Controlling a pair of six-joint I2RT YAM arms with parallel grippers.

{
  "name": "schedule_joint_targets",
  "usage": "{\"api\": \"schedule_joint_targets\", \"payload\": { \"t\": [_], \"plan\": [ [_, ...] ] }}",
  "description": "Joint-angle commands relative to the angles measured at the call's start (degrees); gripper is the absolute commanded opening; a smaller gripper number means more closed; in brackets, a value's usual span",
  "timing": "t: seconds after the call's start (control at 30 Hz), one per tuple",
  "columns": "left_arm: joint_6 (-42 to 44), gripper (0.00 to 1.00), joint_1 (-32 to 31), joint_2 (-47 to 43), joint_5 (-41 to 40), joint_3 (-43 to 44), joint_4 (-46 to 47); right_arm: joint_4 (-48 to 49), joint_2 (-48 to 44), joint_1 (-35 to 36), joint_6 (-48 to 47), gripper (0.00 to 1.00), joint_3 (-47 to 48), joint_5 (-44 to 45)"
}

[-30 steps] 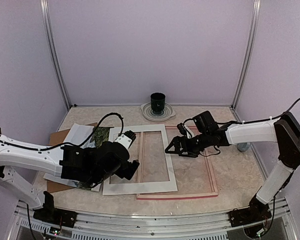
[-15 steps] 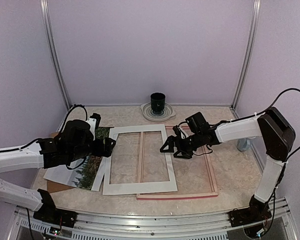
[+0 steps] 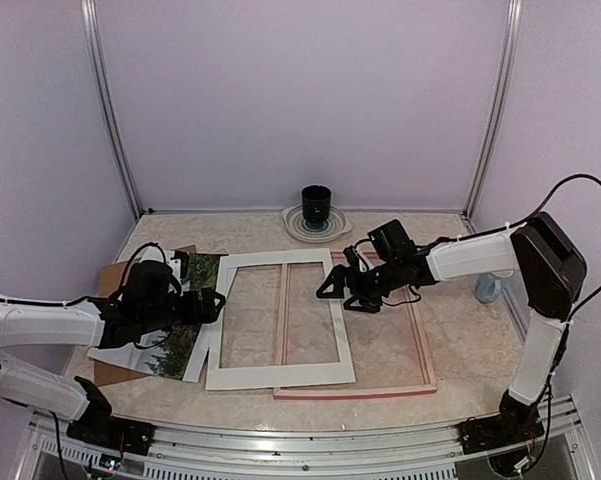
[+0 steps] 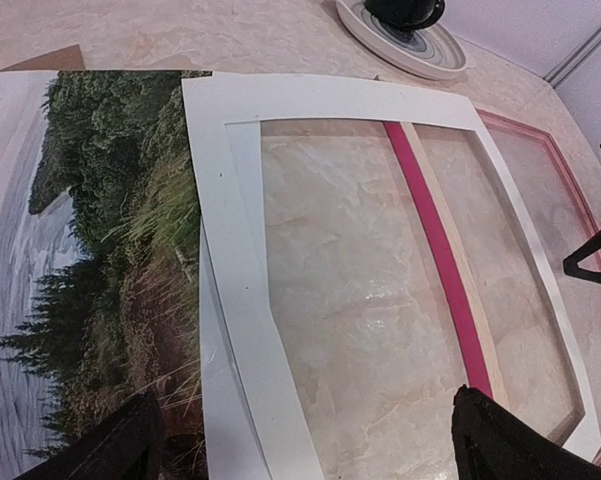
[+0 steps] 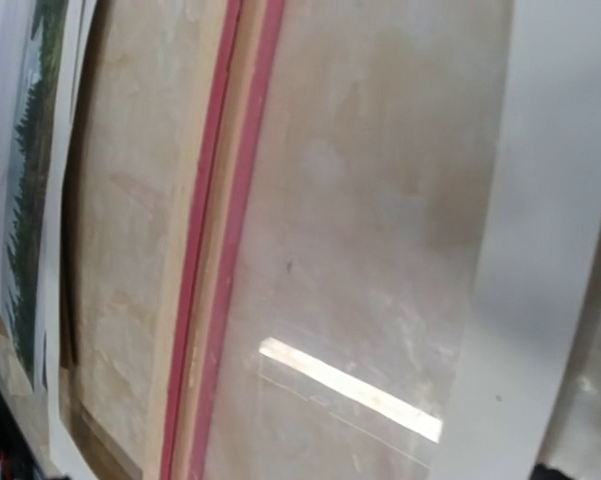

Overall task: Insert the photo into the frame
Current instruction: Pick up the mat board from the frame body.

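Soft, even overhead light filled the top view, leaving only faint shadows on the pale surface (image 3: 470,345). The right wrist view was close and blurred, with one bright streak of glare on the glossy pane inside the frame (image 5: 242,200). The left wrist view was sharp centrally. There the white mat board (image 4: 240,300) bowed outward, and the left end effector (image 4: 305,445) showed dark and unfocused.

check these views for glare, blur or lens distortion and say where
right wrist: soft all over, with a bright glare streak on the glossy surface inside the frame; left wrist: sharp, the photo reads crisp, but the wide lens bows the edges of the white mat board; top external: even, soft light, no hard shadows or glare.
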Motion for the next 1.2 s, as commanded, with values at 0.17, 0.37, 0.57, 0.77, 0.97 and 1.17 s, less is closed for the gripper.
{"api": "schedule_joint_targets", "payload": {
  "t": [0.17,0.37,0.57,0.77,0.97,1.17],
  "plan": [
    [-1.29,0.99,4.31,4.46,9.41,-3.83,13.51,-0.56,2.15,-0.8,0.81,0.99,1.37,1.55],
    [-0.16,0.99,5.8,8.56,13.67,-4.44,18.37,-1.52,2.5,-1.12,0.61,0.99,1.77,2.87],
    [-0.33,0.99,7.57,13.12,18.12,-5.17,22.35,-1.93,3.46,-1.17,0.99,0.99,2.86,3.16],
    [0.09,0.99,7.71,13.66,18.71,-5.23,23.03,-1.15,4.62,-1.18,2.16,0.99,3.83,2.42],
    [-0.16,0.99,7.71,15.21,20.1,-4.92,23.95,-0.3,5.56,-1.12,2.8,0.99,4.19,0.97],
    [-0.51,0.99,7.71,17.57,21.52,-4.4,24.92,0.93,5.98,-1.14,3.45,0.99,3.66,-1.02]
  ]
}}
